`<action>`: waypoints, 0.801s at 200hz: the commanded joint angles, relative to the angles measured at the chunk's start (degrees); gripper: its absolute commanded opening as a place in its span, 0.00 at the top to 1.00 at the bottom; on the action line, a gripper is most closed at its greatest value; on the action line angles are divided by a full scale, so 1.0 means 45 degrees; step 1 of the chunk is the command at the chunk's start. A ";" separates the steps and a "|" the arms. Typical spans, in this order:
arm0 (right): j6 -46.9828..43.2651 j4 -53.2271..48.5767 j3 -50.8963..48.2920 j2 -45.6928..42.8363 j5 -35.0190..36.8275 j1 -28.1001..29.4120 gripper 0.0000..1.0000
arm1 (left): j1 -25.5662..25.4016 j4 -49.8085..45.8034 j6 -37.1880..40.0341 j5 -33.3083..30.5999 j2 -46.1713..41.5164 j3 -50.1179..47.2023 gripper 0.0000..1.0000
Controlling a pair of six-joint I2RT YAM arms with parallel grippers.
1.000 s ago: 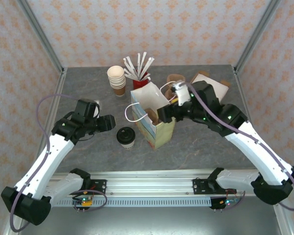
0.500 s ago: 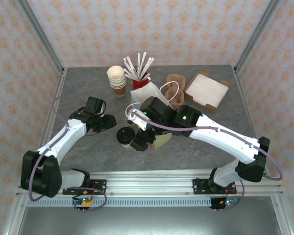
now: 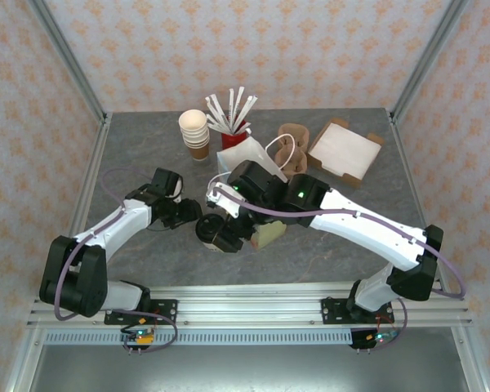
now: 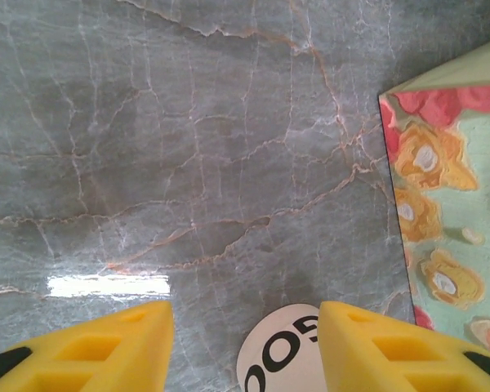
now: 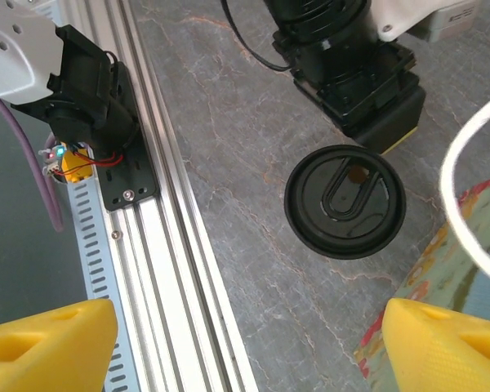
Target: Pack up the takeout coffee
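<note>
coffee cup (image 4: 282, 355): it is standing on the grey table (image 3: 147, 147). Its white wall with dark print is poking up at the bottom edge of my left wrist view, cut off by the frame.
black lid (image 5: 345, 201): it is sitting on the cup, right of centre in my right wrist view. I am looking straight down on it, so the paper wall is hidden.
left gripper (image 4: 243, 314): I am holding its fingers wide apart and gripping nothing. The cup is showing low between the two yellow pads, and I cannot tell whether either pad is touching it.
right gripper (image 5: 245, 327): I am hovering it above the table, spread wide and empty. Its yellow tips are sitting in the bottom corners, the rest cut off.
right arm (image 3: 351, 216): in the overhead view it is covering much of the cup at lower centre.
paper bag (image 4: 441, 204): the floral bag is standing just beside the cup, cut off at the right edge. Overhead, my arm is crossing it.
</note>
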 commanded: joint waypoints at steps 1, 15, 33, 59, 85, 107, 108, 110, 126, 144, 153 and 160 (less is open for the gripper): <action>-0.0117 -0.0712 0.0709 -0.0359 0.0991 0.0070 0.15 | -0.0285 -0.0017 -0.0109 0.0130 -0.0631 -0.0216 0.49; -0.0080 -0.0764 0.0770 -0.0492 0.1179 0.0072 0.15 | -0.0443 0.0036 -0.0285 0.0181 -0.0786 -0.0414 0.49; -0.0020 -0.0827 0.0825 -0.0427 0.0826 0.0100 0.15 | -0.0751 -0.0012 -0.0427 0.0103 -0.1026 -0.0688 0.49; -0.0328 -0.1160 0.0900 -0.0015 0.1002 0.0656 0.15 | -0.1066 0.0125 -0.0816 0.0255 -0.1411 -0.1072 0.49; -0.0709 -0.1629 0.1246 0.0743 0.1266 0.1348 0.16 | -0.1125 -0.0355 -0.0780 0.0025 -0.2006 -0.0948 0.49; -0.0884 -0.1924 0.1452 0.1400 0.1648 0.1749 0.16 | -0.0830 -0.1533 -0.0206 -0.1121 -0.2543 -0.0127 0.47; -0.0891 -0.1937 0.1473 0.1438 0.1662 0.1750 0.16 | -0.0804 -0.1583 -0.0186 -0.1155 -0.2563 -0.0088 0.47; -0.0882 -0.1957 0.1498 0.1515 0.1681 0.1775 0.16 | -0.0717 -0.1654 -0.0147 -0.1224 -0.2602 -0.0014 0.47; -0.0717 -0.2028 0.1663 0.2108 0.1929 0.1805 0.16 | 0.0065 -0.2147 0.0029 -0.1541 -0.2935 0.0486 0.46; -0.0530 -0.2071 0.1999 0.2774 0.2444 0.1806 0.13 | 0.0865 -0.2536 0.0543 -0.2032 -0.3378 0.0948 0.45; -0.0528 -0.2185 0.2234 0.3164 0.2793 0.1804 0.12 | 0.1140 -0.2668 0.0622 -0.2189 -0.3591 0.1146 0.45; -0.0508 -0.2349 0.2471 0.3502 0.3099 0.1760 0.10 | 0.1329 -0.2729 0.0665 -0.2232 -0.3735 0.1285 0.45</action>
